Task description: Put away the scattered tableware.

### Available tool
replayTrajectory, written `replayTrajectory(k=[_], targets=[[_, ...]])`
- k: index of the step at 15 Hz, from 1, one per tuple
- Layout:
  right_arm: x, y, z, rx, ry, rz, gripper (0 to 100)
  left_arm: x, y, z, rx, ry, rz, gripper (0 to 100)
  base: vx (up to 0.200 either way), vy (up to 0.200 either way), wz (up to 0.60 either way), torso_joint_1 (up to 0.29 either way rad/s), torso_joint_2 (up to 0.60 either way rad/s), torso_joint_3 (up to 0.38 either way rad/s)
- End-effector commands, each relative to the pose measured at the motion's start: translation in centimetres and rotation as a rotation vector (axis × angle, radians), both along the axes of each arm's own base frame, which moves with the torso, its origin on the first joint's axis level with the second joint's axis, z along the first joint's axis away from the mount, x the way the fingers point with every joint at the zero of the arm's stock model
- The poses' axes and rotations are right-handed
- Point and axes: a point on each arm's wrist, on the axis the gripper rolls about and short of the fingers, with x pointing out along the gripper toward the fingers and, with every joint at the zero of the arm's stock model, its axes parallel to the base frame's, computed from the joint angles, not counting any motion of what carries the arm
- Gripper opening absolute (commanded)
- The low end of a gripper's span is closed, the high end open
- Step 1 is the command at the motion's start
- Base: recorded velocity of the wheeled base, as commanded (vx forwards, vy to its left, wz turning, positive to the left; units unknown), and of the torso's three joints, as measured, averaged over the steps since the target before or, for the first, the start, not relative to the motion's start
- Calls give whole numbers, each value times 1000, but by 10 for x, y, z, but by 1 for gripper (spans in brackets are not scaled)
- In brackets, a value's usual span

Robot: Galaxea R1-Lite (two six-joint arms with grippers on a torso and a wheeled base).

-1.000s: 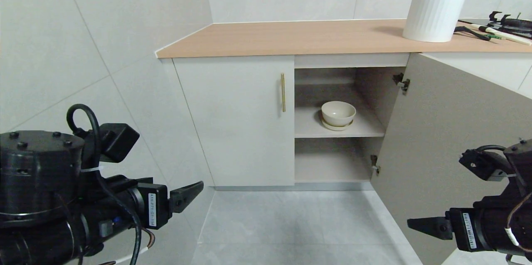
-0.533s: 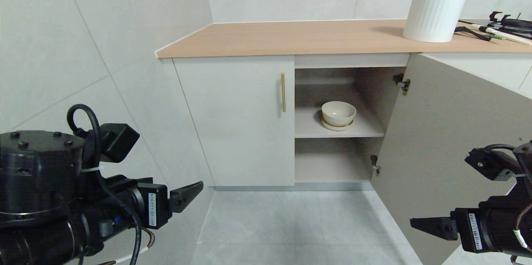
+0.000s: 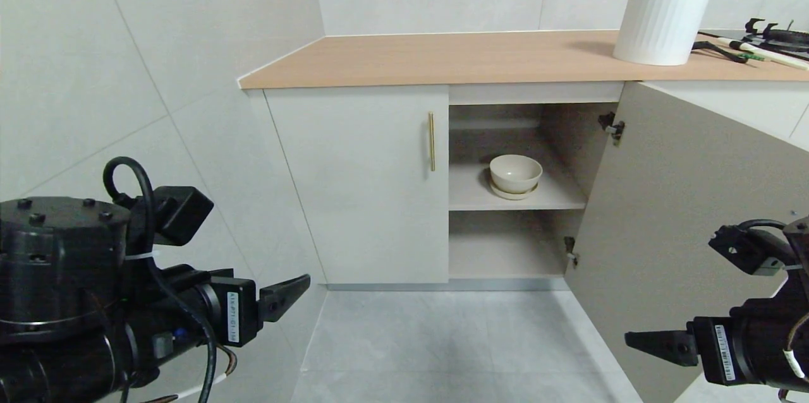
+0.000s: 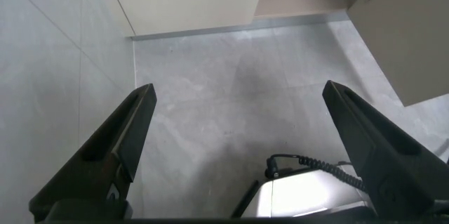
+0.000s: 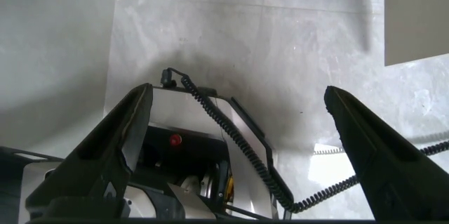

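A cream bowl point(image 3: 515, 171) sits on a small matching plate point(image 3: 510, 193) on the middle shelf point(image 3: 474, 191) of the open cupboard. My left gripper point(image 3: 287, 295) hangs low at the left, well short of the cupboard, and points toward it. In the left wrist view the left gripper point(image 4: 238, 112) is open over bare floor and holds nothing. My right gripper point(image 3: 651, 345) hangs low at the right, in front of the open door. The right gripper point(image 5: 238, 104) is also open, with nothing between its fingers.
The cupboard's right door point(image 3: 670, 201) stands swung out toward my right arm; the left door point(image 3: 360, 182) with its brass handle point(image 3: 431, 141) is closed. On the wooden counter point(image 3: 442, 55) stand a white ribbed cylinder point(image 3: 665, 8) and some utensils point(image 3: 758, 43). A tiled wall runs along the left.
My right arm has drifted slightly right. The head view has shifted a touch. The bowl, the plate and my left arm have not moved.
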Motion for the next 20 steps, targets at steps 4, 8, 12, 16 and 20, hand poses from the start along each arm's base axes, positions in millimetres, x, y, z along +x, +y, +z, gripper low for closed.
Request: replayTrajectory(k=[4, 8, 12, 16, 20], targets=[[1, 0, 0, -1, 1, -2, 100, 2, -1, -2, 6, 7, 2, 100, 0, -200, 0, 6, 4, 1], [7, -8, -1, -4, 5, -57, 100, 2, -1, -2, 5, 8, 3, 100, 0, -200, 0, 2, 2, 2], [20, -23, -7, -20, 36, -159, 100, 2, -1, -3, 7, 10, 3, 100, 0, -200, 0, 4, -1, 4], [28, -38, -2, -62, 92, -246, 100, 2, -1, -3, 7, 12, 2, 100, 0, 0, 0, 0, 0, 0], [32, -74, 15, -88, 32, -386, 100, 2, -1, -3, 8, 15, 2, 100, 0, 0, 0, 0, 0, 0]])
